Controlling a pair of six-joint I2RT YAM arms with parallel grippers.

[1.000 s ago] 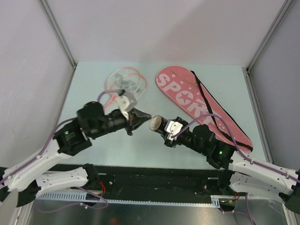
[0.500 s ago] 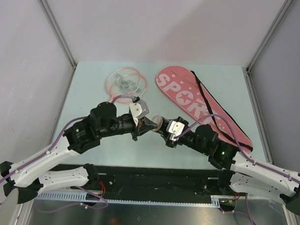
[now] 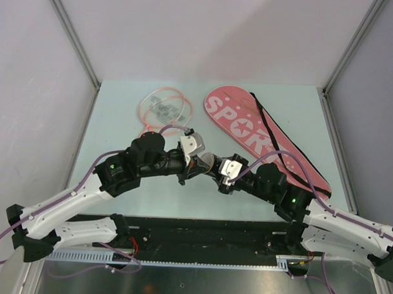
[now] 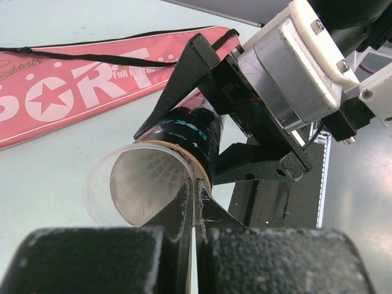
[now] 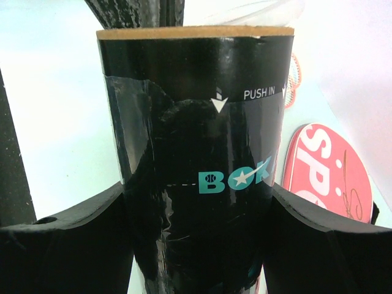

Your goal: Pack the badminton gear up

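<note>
Right end effector (image 5: 196, 214) clamps the black tube (image 5: 184, 141); from 9 o'clock, left end effector (image 4: 193, 199) pinches its clear cap (image 4: 131, 184) by the rim.

Bright, even light; soft shadows; sheen on the black tube (image 5: 196, 214).

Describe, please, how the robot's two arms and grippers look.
The left arm and right arm have white lower links, black upper joints, and purple cables. The left gripper and right gripper have black wedge-shaped fingers.
</note>
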